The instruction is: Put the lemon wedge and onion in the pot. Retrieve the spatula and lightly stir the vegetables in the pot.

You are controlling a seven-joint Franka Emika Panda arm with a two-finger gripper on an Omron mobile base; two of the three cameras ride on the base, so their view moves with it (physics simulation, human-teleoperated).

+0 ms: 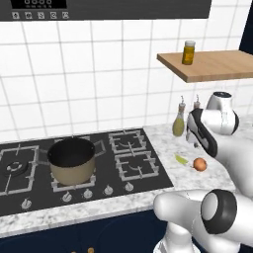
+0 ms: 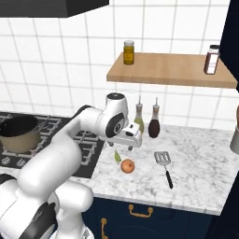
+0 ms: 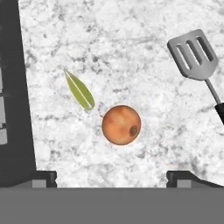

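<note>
You see the round, smooth orange-brown onion [image 3: 121, 124] on the speckled marble table [image 3: 131, 52], with the thin green lemon wedge [image 3: 79, 90] just beside it. The flat grey slotted spatula [image 3: 193, 54] lies near. Your jaws hang wide open, holding nothing

Count, by kind:
- pot [image 1: 72, 160]: one, on the stove
- onion [image 3: 121, 124]: one, on the tabletop
- lemon wedge [image 3: 79, 90]: one, just beside the onion
- spatula [image 2: 165, 167]: one, on the tabletop
- tall bottles against the wall: two, a yellow-green bottle [image 2: 139, 117] and a dark bottle [image 2: 154, 123]
- jars on the wooden shelf: two, a yellow jar [image 2: 129, 52] and a dark-filled jar [image 2: 211, 59]
- stove burners in sight: four
</note>
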